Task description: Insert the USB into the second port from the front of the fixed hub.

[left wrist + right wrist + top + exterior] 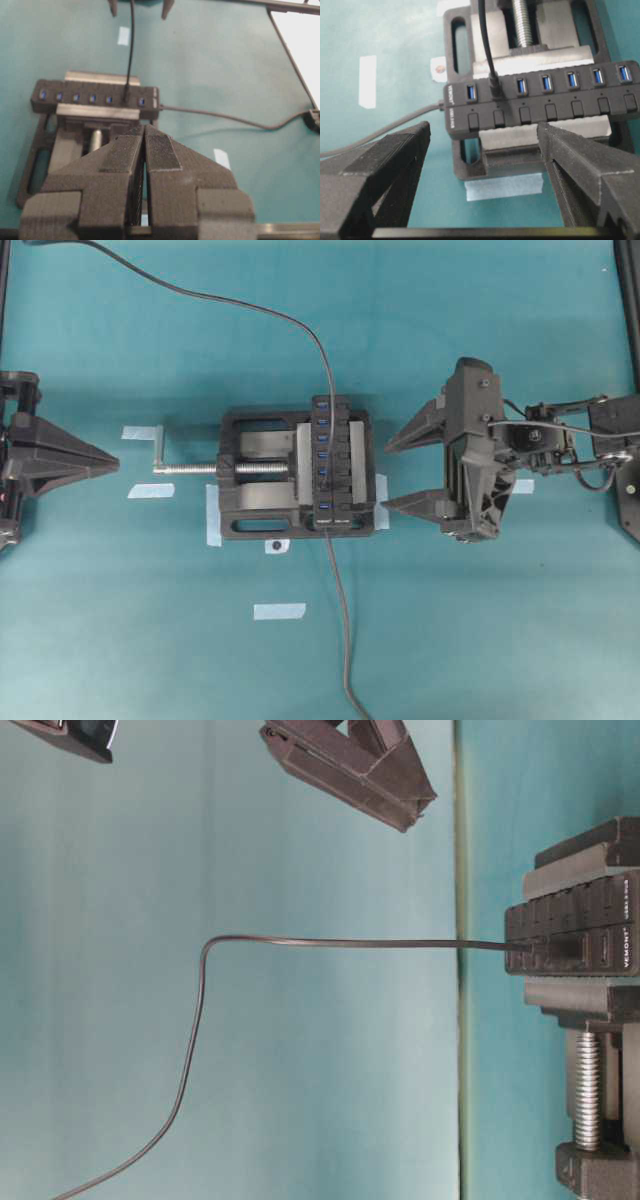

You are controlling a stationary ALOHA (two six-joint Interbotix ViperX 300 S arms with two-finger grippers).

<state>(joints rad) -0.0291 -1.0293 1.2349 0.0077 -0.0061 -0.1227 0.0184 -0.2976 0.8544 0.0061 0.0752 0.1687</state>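
Note:
The fixed hub (331, 462) is a black strip with blue sockets, clamped in a vise at the table's middle. The USB plug (495, 90) sits in the second socket from the hub's labelled front end, and its thin cable (250, 308) runs off to the back left. The plug also shows in the left wrist view (126, 93) and the table-level view (545, 950). My right gripper (390, 476) is open and empty just right of the hub, its fingers (395, 155) apart and touching nothing. My left gripper (108, 462) is shut and empty, far left of the vise.
The black bench vise (255, 502) has a silver screw (190, 468) and handle pointing left. The hub's own lead (343, 640) runs from its front end to the near table edge. Pale blue tape strips (279, 611) lie on the teal mat.

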